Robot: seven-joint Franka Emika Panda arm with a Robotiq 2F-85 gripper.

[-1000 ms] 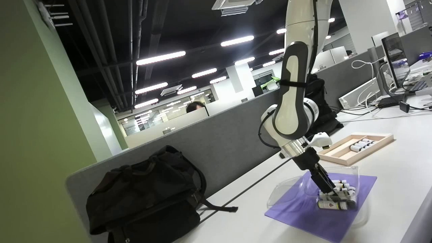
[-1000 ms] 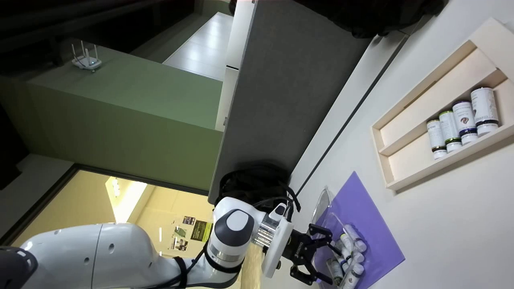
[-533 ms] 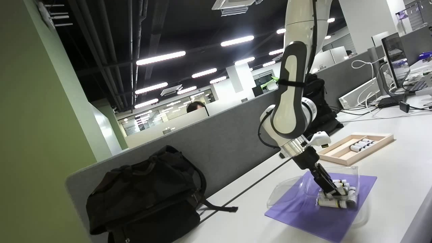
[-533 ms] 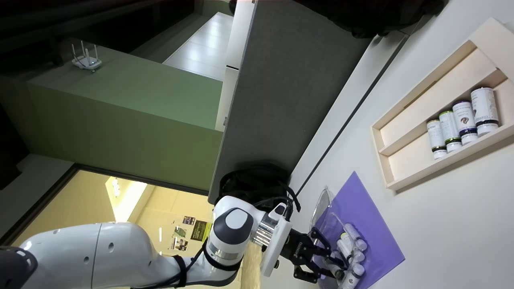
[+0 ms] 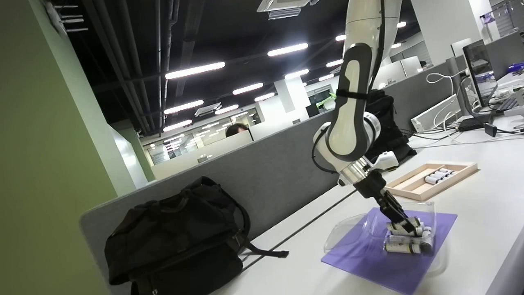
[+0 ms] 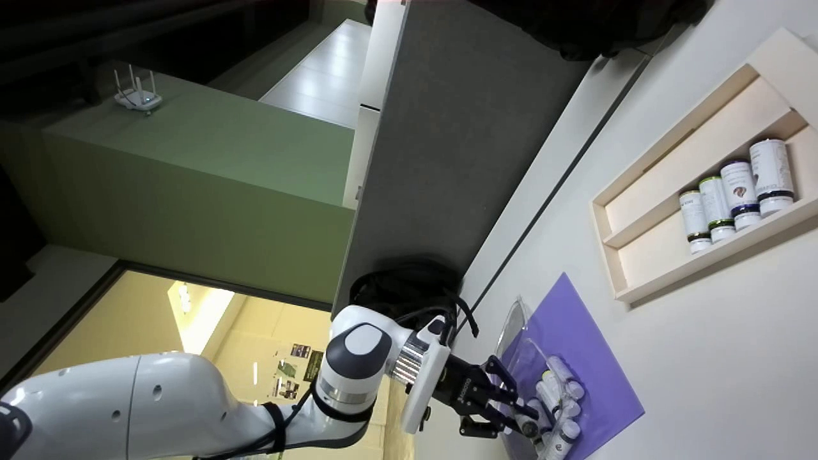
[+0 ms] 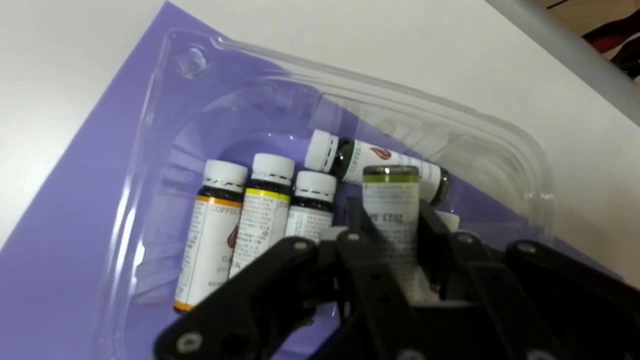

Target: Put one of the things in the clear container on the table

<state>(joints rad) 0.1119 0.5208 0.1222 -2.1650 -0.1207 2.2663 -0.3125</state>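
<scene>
On pale office table point(image 5: 485, 209): just lifted green-banded bottle point(image 7: 392, 220), clamped between jaws; presumably ready to leave clear plastic container point(image 7: 415, 95).

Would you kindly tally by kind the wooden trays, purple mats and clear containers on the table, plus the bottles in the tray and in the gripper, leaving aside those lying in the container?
Tray bottles: 4
Held bottle in the gripper: 1
Wooden tray: 1
Purple mat: 1
Clear container: 1
Total: 8
</scene>
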